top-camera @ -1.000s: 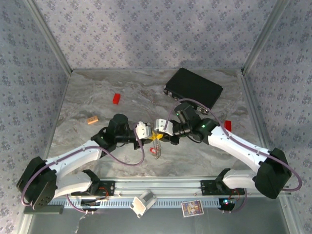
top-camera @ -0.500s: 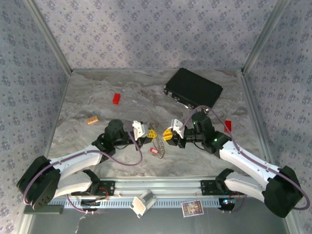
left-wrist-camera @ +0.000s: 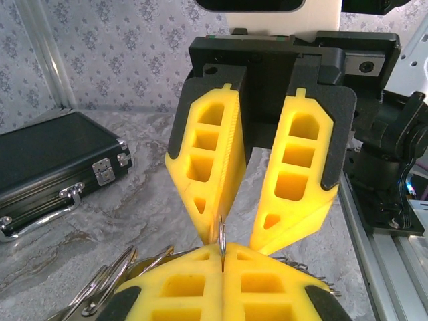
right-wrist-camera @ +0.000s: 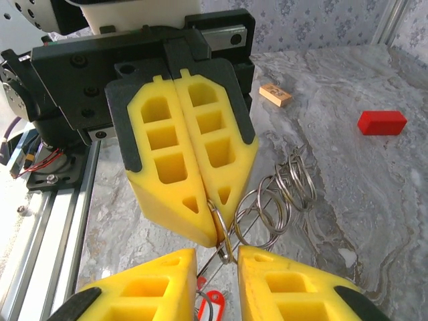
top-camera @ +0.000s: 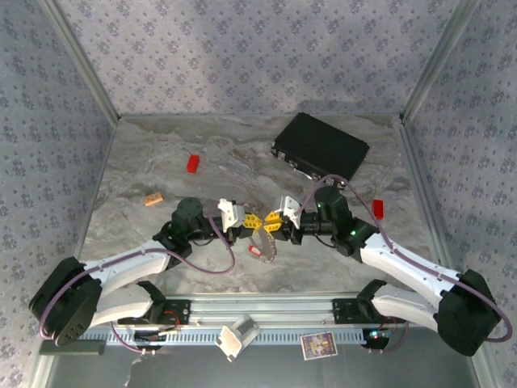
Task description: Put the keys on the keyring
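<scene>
Two grippers at the keyring [right-wrist-camera: 292, 179]: left gripper [left-wrist-camera: 222, 257] pinches it, right gripper [right-wrist-camera: 217, 261] narrowly parted alongside; red key [right-wrist-camera: 215, 296] below, not yet threaded, I judge.

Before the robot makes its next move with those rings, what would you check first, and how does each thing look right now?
1. Left tool shut on one ring of the keyring: ok, the ring is pinched at its fingertips.
2. Right tool open around that same ring: ok, its fingers stand apart on either side.
3. Both tools lined up tip to tip: ok.
4. Red key threaded on the keyring: cannot tell; it sits below the rings, partly hidden.
5. Black case out of the way: ok, it lies well behind both arms.
</scene>
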Controlling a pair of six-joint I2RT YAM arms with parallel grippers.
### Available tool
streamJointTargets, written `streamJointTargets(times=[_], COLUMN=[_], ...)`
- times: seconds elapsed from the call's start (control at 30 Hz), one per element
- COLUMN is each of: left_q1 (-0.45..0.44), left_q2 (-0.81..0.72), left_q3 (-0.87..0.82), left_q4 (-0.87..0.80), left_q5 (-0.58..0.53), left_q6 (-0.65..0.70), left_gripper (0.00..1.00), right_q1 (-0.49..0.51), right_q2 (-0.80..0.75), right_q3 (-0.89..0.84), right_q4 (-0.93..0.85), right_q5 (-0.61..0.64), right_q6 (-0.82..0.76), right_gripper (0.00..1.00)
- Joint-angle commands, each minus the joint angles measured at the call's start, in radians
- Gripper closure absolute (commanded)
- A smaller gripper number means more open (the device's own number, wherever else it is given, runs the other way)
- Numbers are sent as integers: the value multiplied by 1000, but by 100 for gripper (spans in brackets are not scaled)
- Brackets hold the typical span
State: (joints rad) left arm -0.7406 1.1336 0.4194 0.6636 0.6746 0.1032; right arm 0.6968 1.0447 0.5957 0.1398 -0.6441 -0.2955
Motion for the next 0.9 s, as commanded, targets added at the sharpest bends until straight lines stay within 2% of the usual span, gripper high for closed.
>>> streamJointTargets(times=[0.0, 0.1, 0.23, 0.3, 0.4, 0.5, 0.67, 0.87], left_q1=[-3, -4, -3, -3, -5, -6, -8, -8], left_q2=[5, 5, 0, -6, -21, -32, -25, -18], left_q3=[12, 15, 19, 32, 76, 108, 160, 170], left_q4=[69, 65, 52, 2, -169, -287, -424, -425], left_q5=[60, 64, 59, 43, 7, -13, -46, -43], left_q6=[3, 7, 16, 37, 114, 180, 240, 239], left_gripper=[100, 100, 100, 100, 88, 85, 85, 88], right_q1=[7, 8, 9, 9, 10, 21, 39, 56], right_q2=[12, 15, 14, 11, 12, 34, 79, 114], right_q3=[17, 22, 35, 47, 86, 153, 246, 299], right_q4=[31, 31, 8, -23, -128, -279, -450, -509], right_q5=[-5, -13, -18, -20, -9, 10, 37, 36], right_q6=[10, 8, -6, -26, -83, -171, -269, -305], right_gripper=[79, 85, 100, 100, 100, 100, 100, 100])
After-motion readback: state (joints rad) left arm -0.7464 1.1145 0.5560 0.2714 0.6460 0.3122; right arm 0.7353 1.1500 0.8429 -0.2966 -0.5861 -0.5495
